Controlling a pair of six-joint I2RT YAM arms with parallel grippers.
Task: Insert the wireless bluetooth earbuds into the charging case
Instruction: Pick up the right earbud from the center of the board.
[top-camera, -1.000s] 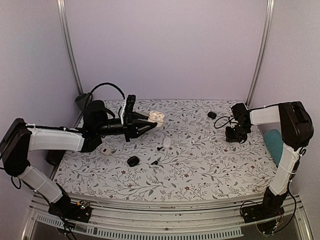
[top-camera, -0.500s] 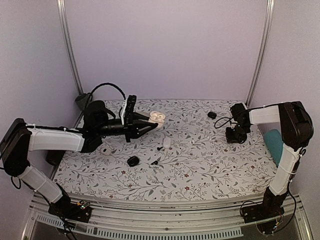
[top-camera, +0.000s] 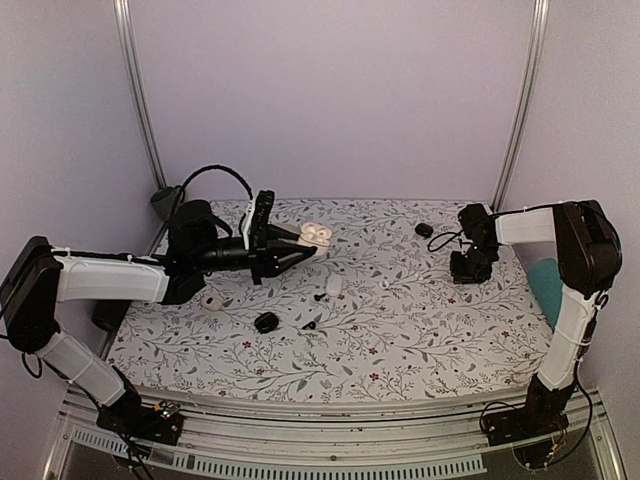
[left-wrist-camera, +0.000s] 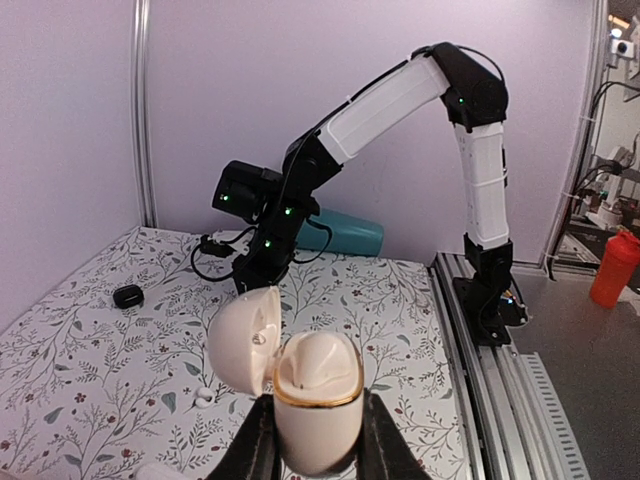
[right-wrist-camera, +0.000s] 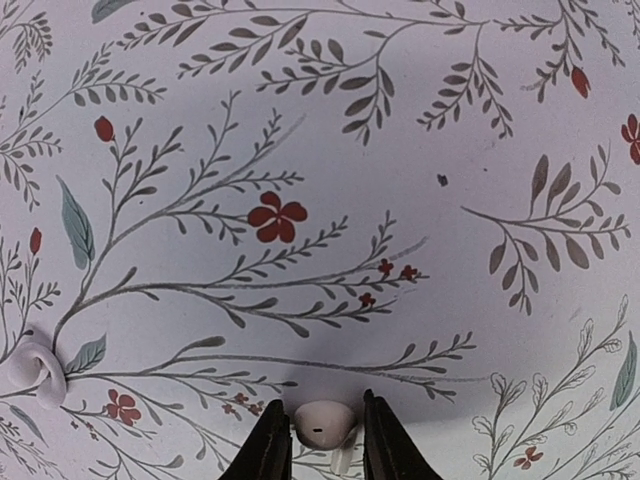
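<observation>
The charging case (left-wrist-camera: 318, 405) is cream with a gold rim, and its lid (left-wrist-camera: 243, 338) is swung open to the left. My left gripper (left-wrist-camera: 316, 440) is shut on its body and holds it above the floral cloth, at the back left in the top view (top-camera: 315, 235). My right gripper (top-camera: 470, 268) points straight down at the cloth on the right. One white earbud (right-wrist-camera: 322, 424) with a small dark spot sits between its fingertips, which are still closing around it, right gripper (right-wrist-camera: 320, 432). A small white piece (left-wrist-camera: 205, 395) lies on the cloth; I cannot tell whether it is an earbud.
Small black bits (top-camera: 266, 322) and a white capsule (top-camera: 333, 285) lie mid-table, with a white ring (top-camera: 212, 300) at the left. A black item (top-camera: 424, 230) sits at the back. A teal cylinder (top-camera: 548, 285) lies at the right edge. A white looped piece (right-wrist-camera: 35, 368) lies left of my right gripper.
The right gripper has hardly moved and its fingers have narrowed a little around the earbud. The left arm and the case have hardly moved.
</observation>
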